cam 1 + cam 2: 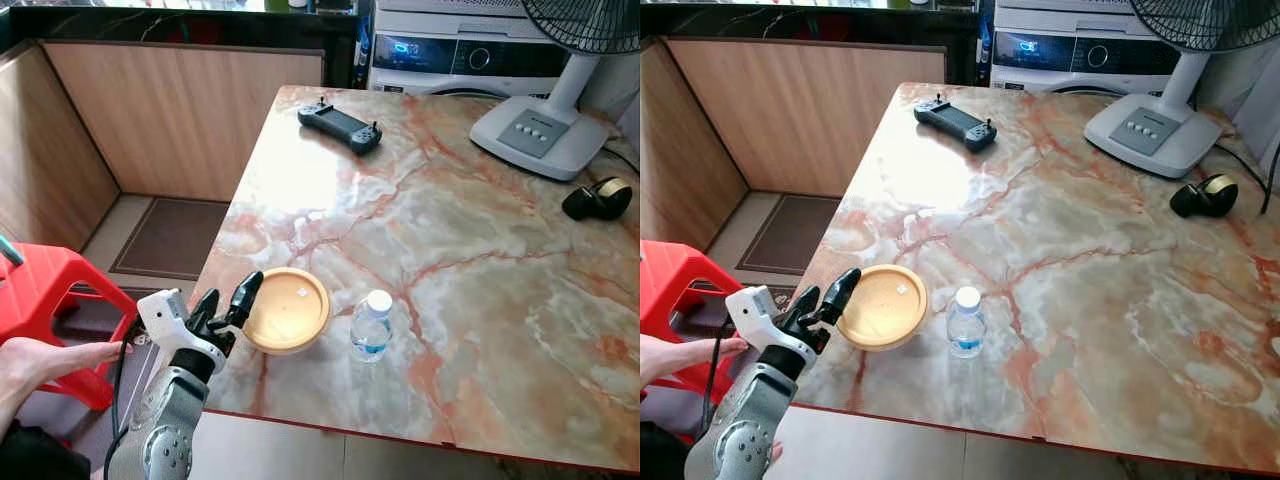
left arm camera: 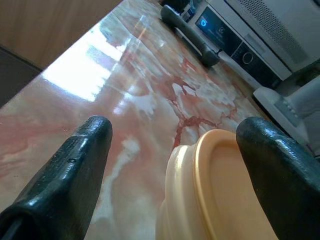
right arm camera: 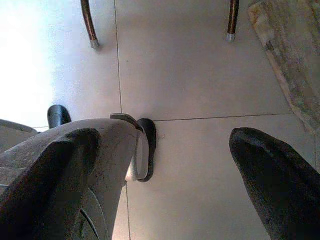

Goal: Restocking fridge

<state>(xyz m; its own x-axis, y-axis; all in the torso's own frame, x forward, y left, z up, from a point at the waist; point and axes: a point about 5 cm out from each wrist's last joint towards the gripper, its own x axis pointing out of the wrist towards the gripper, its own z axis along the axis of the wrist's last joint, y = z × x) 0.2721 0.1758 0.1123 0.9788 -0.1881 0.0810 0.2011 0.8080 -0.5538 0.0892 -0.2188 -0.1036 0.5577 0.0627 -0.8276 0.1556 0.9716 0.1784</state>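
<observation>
We see the small water bottle (image 1: 371,326) upright near the marble table's (image 1: 480,300) front edge — its label too small to read. Just beside it at nine o'clock sits a yellow bowl (image 1: 287,309), the left gripper (image 1: 229,303) spread wide around its rim. The right gripper (image 3: 165,175) hangs open over floor tiles. A game controller (image 1: 340,125) lies at twelve o'clock, a fan base (image 1: 540,135) at two.

You've got marble table (image 1: 480,250) w/ glare patch, wood panel wall (image 1: 180,110) behind, brown mat (image 1: 170,238) on tile floor (image 3: 200,65), red stool (image 1: 45,300) at left, washer (image 1: 470,50) at back.
</observation>
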